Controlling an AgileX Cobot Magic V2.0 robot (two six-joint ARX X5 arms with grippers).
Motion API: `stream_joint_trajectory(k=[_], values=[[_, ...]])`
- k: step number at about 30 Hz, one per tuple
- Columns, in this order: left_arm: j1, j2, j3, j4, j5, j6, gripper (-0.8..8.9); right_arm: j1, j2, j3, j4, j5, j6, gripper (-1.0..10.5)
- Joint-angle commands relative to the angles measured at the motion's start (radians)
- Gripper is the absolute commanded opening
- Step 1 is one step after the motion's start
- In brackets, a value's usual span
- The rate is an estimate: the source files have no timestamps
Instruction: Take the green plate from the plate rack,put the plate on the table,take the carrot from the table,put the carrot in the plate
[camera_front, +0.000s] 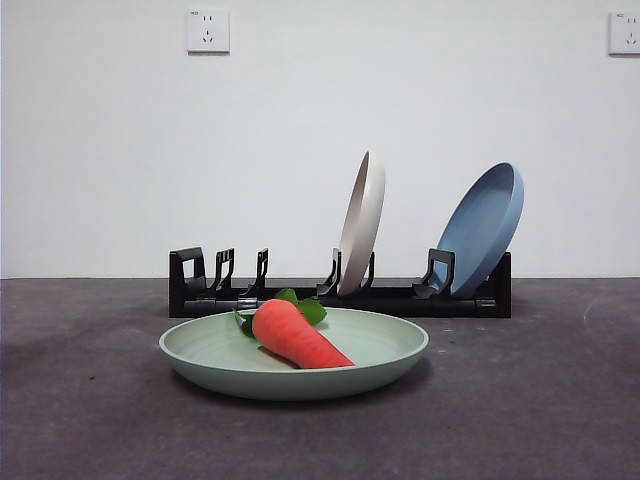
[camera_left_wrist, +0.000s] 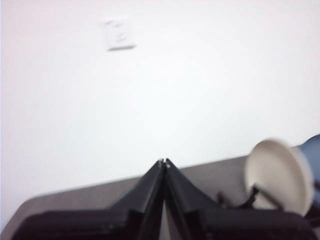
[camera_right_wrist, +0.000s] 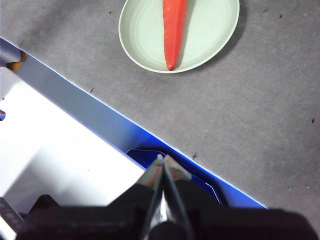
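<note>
1. Since the green plate (camera_front: 300, 368) lies flat on the counter (camera_front: 90, 400) in front of the plate rack (camera_front: 340, 295), we judge the first half of the task done; its slot at about 9 o'clock on the rack stands bare.
2. We see the carrot (camera_front: 297, 335) resting inside the plate, so the last step looks finished too. The raised rim keeps the plush from rolling off.
3. In the front view its long axis runs from about 10 o'clock to 4 o'clock. The green leaves (camera_front: 300, 306) sit at the thick end, toward the rack. The tapered tip points at roughly 4 o'clock, toward the near rim.
4. In the right wrist view the carrot (camera_right_wrist: 173, 30) lies along the plate's (camera_right_wrist: 210, 35) middle, its tip aimed back at the camera.
5. Further along the rack, a cream-white plate (camera_front: 361, 222) leans upright near 12 o'clock, and a blue plate (camera_front: 485, 225) tilts at about 2 o'clock. Both sit in their brackets, untouched.
6. We read only the right arm as parked. The left pincer (camera_left_wrist: 164, 162) has its jaws pressed together on nothing, held high and facing the wall. The right pincer (camera_right_wrist: 163, 159) is likewise pressed together and empty, well apart from the plate, over the counter's near edge.
</note>
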Motion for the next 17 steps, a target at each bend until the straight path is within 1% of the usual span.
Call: stream_joint_trajectory(k=[1, 5, 9, 13, 17], values=[[0.052, -0.085, -0.143, 0.008, 0.002, 0.011, -0.02, 0.002, -0.002, -0.004, 0.006, 0.001, -0.006, 0.0], [0.097, -0.183, -0.295, 0.009, -0.003, -0.008, -0.02, 0.002, -0.002, -0.004, 0.006, 0.001, -0.006, 0.0], [0.117, -0.255, -0.413, 0.01, -0.003, -0.051, -0.02, 0.002, -0.002, -0.004, 0.006, 0.001, -0.006, 0.0], [0.122, -0.297, -0.496, 0.012, -0.003, -0.077, -0.02, 0.002, -0.002, -0.004, 0.006, 0.001, -0.006, 0.0], [0.122, -0.323, -0.546, 0.012, -0.003, -0.079, -0.02, 0.002, -0.002, -0.004, 0.006, 0.001, -0.006, 0.0]])
